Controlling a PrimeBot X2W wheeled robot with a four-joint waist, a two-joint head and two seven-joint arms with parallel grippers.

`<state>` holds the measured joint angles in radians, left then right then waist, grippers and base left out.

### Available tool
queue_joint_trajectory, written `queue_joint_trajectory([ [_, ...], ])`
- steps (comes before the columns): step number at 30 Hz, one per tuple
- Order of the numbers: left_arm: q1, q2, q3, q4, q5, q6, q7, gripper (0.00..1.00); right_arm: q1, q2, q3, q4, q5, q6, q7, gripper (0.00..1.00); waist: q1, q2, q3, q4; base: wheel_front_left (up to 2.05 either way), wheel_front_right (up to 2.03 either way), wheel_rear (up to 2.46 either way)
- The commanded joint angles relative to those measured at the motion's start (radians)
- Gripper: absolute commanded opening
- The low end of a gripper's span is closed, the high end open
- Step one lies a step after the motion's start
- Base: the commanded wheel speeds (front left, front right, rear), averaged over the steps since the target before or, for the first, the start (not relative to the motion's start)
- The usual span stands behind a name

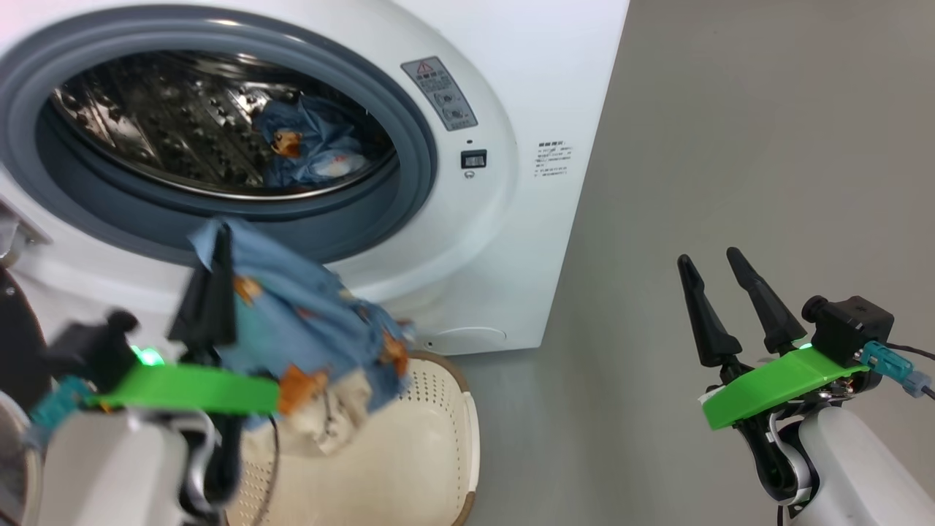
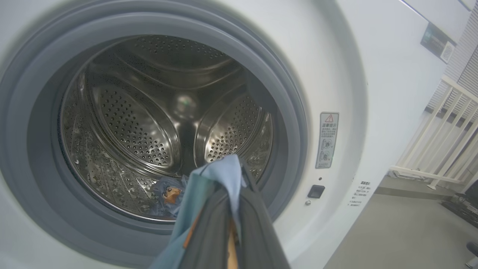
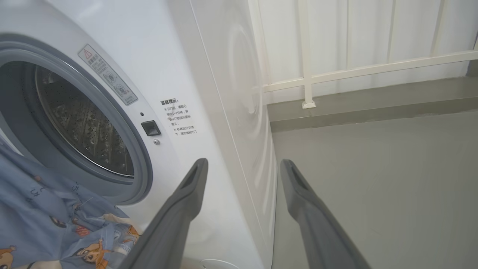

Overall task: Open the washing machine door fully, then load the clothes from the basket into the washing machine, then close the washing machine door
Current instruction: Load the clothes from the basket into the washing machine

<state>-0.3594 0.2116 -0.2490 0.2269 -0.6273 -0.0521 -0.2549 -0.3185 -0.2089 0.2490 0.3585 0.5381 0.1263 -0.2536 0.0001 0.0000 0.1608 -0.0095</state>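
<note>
The washing machine (image 1: 511, 241) stands with its mouth uncovered, showing the grey rubber ring (image 1: 420, 157) and the steel drum (image 2: 149, 123). One blue bear-print garment (image 1: 310, 142) lies inside the drum. At the far left edge shows the black rim of the washing machine door (image 1: 16, 343), swung wide. My left gripper (image 1: 218, 252) is shut on another of the clothes (image 1: 314, 329), held just below the drum mouth and above the basket (image 1: 438, 431). The cloth drapes over the fingers (image 2: 257, 231). My right gripper (image 1: 712, 259) hangs open over the floor, right of the machine.
Grey floor (image 1: 730, 146) stretches to the right of the machine. A white railing (image 3: 306, 74) and a raised ledge (image 3: 373, 101) run behind it. The door latch socket (image 1: 473, 158) sits right of the drum opening.
</note>
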Motion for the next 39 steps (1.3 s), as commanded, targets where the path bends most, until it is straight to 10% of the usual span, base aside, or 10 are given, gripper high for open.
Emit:
queue_joint_trajectory([
  [1, -0.069, 0.031, 0.049, -0.006, 0.001, 0.0, -0.004, 0.0, -0.014, -0.013, 0.02, -0.026, 0.002, 0.004, -0.008, 1.0, -0.0001, 0.0, 0.012, -0.003, 0.0, 0.0, 0.0],
  [39, -0.845, 0.175, 0.087, 0.762, 0.152, -0.078, -0.007, 0.0, -0.158, 0.005, 0.036, -0.106, -0.066, 0.004, -0.008, 1.0, -0.0001, 0.0, 0.493, -0.208, 0.0, 0.0, 0.0],
])
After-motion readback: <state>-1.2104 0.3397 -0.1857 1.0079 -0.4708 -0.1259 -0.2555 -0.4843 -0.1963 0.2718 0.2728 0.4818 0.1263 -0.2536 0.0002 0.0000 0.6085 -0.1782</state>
